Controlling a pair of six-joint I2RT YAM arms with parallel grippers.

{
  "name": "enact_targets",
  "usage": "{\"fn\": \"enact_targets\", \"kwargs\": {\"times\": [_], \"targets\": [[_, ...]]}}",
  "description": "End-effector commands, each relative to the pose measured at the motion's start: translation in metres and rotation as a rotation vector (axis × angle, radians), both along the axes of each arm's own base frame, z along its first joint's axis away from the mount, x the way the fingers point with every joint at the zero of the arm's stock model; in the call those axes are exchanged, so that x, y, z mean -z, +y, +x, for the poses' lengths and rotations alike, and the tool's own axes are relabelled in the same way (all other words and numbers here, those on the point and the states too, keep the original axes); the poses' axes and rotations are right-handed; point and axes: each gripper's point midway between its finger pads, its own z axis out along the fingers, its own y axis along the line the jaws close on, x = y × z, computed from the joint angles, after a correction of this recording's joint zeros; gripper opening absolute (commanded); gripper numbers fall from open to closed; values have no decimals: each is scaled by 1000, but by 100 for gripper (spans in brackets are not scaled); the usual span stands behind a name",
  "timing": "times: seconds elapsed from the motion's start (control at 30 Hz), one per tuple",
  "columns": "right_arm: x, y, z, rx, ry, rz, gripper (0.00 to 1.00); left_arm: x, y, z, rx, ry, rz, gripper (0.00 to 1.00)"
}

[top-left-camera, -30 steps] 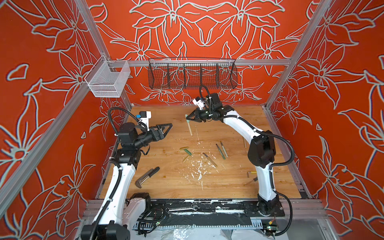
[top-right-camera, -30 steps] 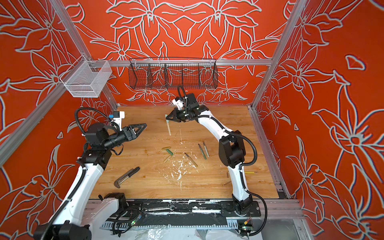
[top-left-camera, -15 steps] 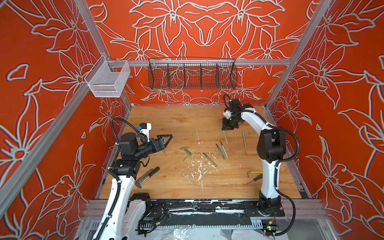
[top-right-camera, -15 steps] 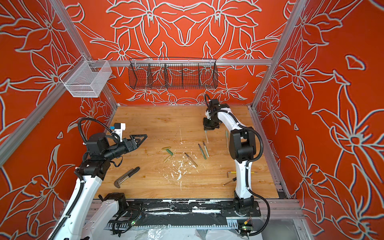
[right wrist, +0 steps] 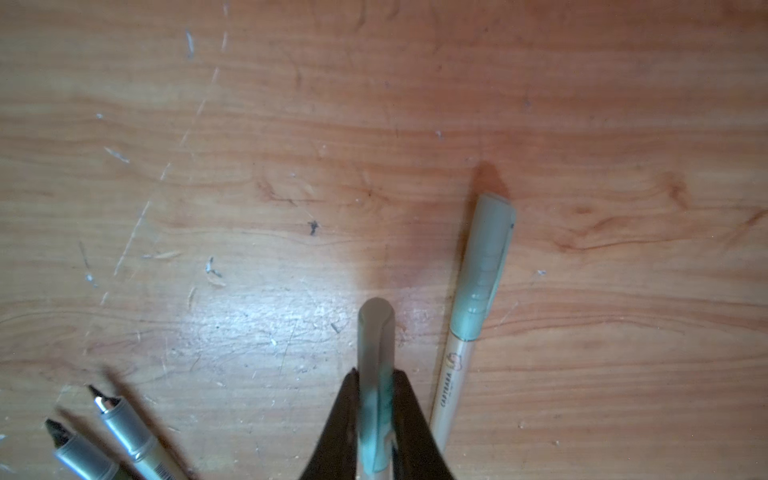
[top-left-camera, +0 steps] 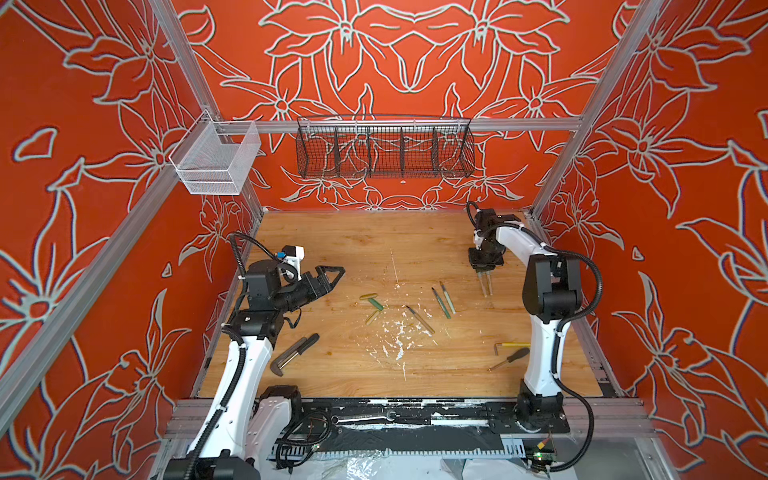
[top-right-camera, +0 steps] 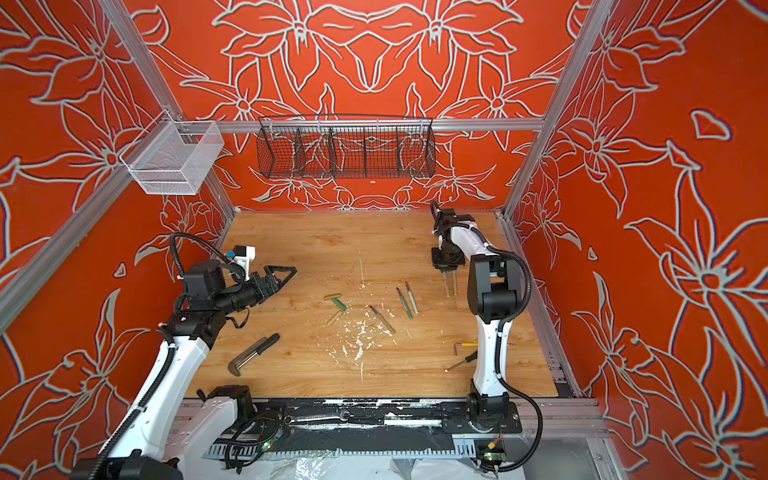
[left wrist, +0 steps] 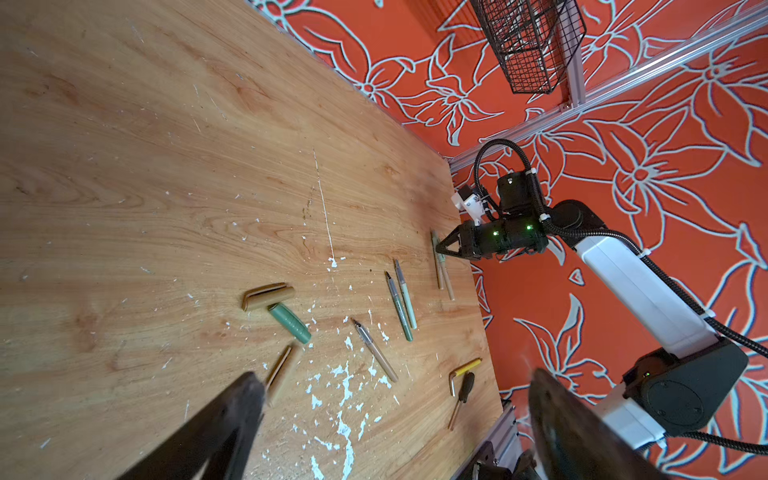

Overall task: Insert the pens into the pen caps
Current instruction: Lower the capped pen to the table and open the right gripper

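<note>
The right gripper (top-left-camera: pixel 485 272) is pointing down at the far right part of the scratched wooden surface (top-left-camera: pixel 332 237). Its jaws are standing narrow, clamping a slim capped pen (right wrist: pixel 376 345) by its pale green plastic cap. In the right wrist view the black jaws are pressing on both sides of the cap with no gap showing, and the cap's rounded end is sticking out beyond them. Whether that pen is touching the wood I cannot tell. A second capped pen (right wrist: pixel 478 291), cream-barrelled with the same pale green cap, is lying flat just beside it.

The left gripper (top-left-camera: pixel 338 272) is hovering above the left side of the surface, well apart from everything, with its jaws spread wide and holding nothing.

Near the middle, three uncapped pens are lying loose: a dark green pen (top-left-camera: pixel 440 304) and a pale green pen (top-left-camera: pixel 448 297) side by side, almost touching, and an olive-tan pen (top-left-camera: pixel 420 320) a little nearer the front edge. On the left arm's side of them three loose caps are lying in a cluster: an olive-tan cap (top-left-camera: pixel 368 296), a dark green cap (top-left-camera: pixel 377 305) touching it, and a thinner tan cap (top-left-camera: pixel 372 317) just apart.

A black-handled screwdriver (top-left-camera: pixel 515 356) and a yellow-handled hex key (top-left-camera: pixel 513 345) are lying near the right arm's base. A grey metal tool (top-left-camera: pixel 295 351) with a dark handle is lying near the left arm.
</note>
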Motion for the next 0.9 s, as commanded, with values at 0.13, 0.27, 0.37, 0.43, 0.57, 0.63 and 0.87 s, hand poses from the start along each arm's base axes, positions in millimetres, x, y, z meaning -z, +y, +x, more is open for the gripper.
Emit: {"fn": "enact_targets", "kwargs": {"times": [0.13,0.27,0.37,0.43,0.57,0.63,0.87], "targets": [[-3,-3,-2,-43,-1,-28,37,-8,4,3,-12,-15,26,97],[-28,20,-4,-99,-48,66,42,0,2,3,-8,16,15,97],[-41,50,-14,-170,-55,175,46,9,3,2,-14,39,14,97],[-43,68,-24,-203,-37,225,46,13,3,1,-16,51,15,97],[-35,95,-43,-274,10,226,46,21,2,0,-11,77,17,97],[-29,106,-50,-295,26,226,46,23,1,1,-5,85,16,97],[-9,124,-59,-308,57,213,44,19,0,5,2,86,22,97]]}}
